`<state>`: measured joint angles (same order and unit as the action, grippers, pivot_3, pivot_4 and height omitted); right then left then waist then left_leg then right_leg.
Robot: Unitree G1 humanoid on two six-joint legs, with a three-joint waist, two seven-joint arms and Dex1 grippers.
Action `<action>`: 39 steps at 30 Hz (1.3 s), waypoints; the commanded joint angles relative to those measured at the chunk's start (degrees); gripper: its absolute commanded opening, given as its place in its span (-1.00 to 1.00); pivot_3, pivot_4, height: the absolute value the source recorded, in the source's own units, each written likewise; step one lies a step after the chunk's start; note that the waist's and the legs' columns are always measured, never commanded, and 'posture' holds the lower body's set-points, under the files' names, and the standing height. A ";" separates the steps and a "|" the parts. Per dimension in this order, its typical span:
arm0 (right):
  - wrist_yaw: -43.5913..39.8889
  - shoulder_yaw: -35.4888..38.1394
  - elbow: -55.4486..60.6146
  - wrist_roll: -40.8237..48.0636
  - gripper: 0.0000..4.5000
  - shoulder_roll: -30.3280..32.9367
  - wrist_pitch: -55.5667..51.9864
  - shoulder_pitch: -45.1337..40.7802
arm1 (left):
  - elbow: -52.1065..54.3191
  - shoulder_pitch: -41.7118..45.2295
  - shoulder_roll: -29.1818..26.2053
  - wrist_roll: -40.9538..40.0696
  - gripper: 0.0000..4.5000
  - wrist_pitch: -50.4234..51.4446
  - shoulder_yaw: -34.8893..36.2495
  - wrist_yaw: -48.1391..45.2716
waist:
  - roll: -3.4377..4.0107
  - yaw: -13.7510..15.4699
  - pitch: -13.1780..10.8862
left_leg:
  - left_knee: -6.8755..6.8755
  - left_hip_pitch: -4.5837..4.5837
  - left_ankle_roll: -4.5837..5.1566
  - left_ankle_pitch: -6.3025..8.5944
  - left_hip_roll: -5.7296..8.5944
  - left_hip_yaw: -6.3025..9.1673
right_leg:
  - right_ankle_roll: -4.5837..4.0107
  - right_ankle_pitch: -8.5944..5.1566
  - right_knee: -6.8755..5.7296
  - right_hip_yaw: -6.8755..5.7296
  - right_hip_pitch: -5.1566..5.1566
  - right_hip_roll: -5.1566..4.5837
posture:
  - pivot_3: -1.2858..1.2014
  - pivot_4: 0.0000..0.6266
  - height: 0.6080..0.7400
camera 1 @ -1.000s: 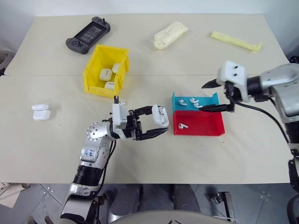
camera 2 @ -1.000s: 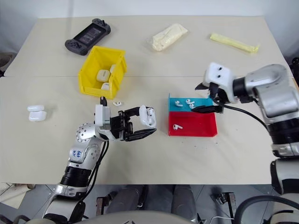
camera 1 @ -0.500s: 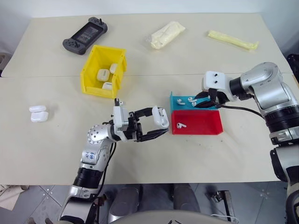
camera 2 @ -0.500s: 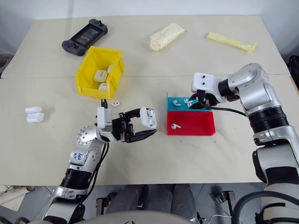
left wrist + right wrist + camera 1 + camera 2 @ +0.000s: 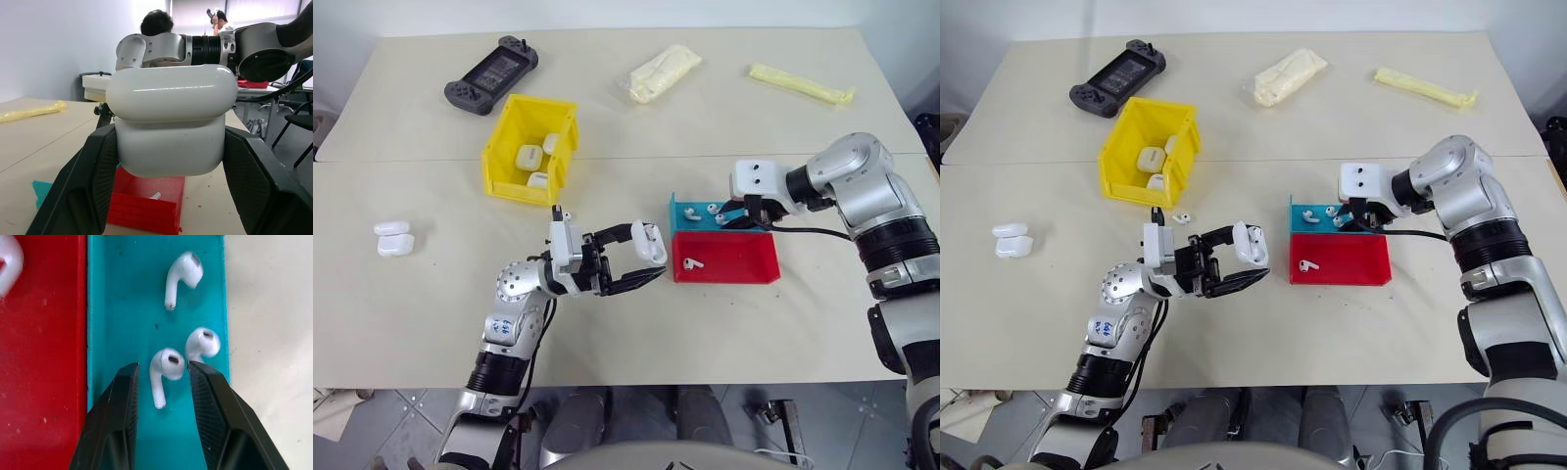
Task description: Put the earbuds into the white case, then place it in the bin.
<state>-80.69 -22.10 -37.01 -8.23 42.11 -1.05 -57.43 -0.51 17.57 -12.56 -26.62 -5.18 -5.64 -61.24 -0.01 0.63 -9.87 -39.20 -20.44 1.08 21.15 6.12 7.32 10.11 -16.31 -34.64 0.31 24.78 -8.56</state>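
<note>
Right wrist view: the right end effector brackets one glossy earbud, fingers partly apart, in the blue tray holding three; the red tray holds one. The left end effector, pointing sideways, is clamped on the rounded white case. The yellow bin sits on the desk.

Lab or office, desks, office chairs

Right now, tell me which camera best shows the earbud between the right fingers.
The right wrist view: the earbud lies on the blue tray between the open fingers. In both eye views it is a white speck beside the right gripper.
</note>
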 commanded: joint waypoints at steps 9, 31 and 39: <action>0.24 0.74 -2.97 -1.48 -0.28 -1.38 3.81 -1.13 | 3.36 0.12 -0.38 -0.33 0.25 -0.58 0.05 0.93 | 0.02 -0.77 0.01 | 0.00 0.02 0.00 0.00 -0.01 0.01 | 0.00 0.00 -0.02 -0.01 -0.02 0.00 | 0.03 -0.52 1.00; 0.67 0.64 -0.78 -1.70 -0.77 -2.11 4.06 0.52 | 4.53 -0.07 -0.72 -0.47 0.25 0.15 -0.07 1.87 | 0.03 -0.80 0.02 | -0.04 0.03 0.00 0.00 -0.01 0.00 | 0.00 0.00 -0.10 0.00 -0.02 0.00 | 0.03 -0.52 1.00; 1.23 4.86 4.33 1.43 -0.77 -0.23 -0.05 0.96 | 4.43 0.56 -1.28 -0.94 0.25 0.63 -0.04 1.46 | 0.03 -0.76 0.02 | -0.05 0.03 0.00 0.00 0.00 0.00 | -0.01 0.00 -0.10 0.00 -0.02 0.00 | 0.03 -0.52 1.00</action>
<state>-79.59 -20.21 -35.48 -8.81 40.12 0.53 -56.07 1.56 17.60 -13.68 -26.68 -4.35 -5.65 -59.59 0.02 -0.13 -9.85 -39.25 -20.41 1.07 21.15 6.13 7.32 10.10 -16.31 -34.74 0.31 24.77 -8.56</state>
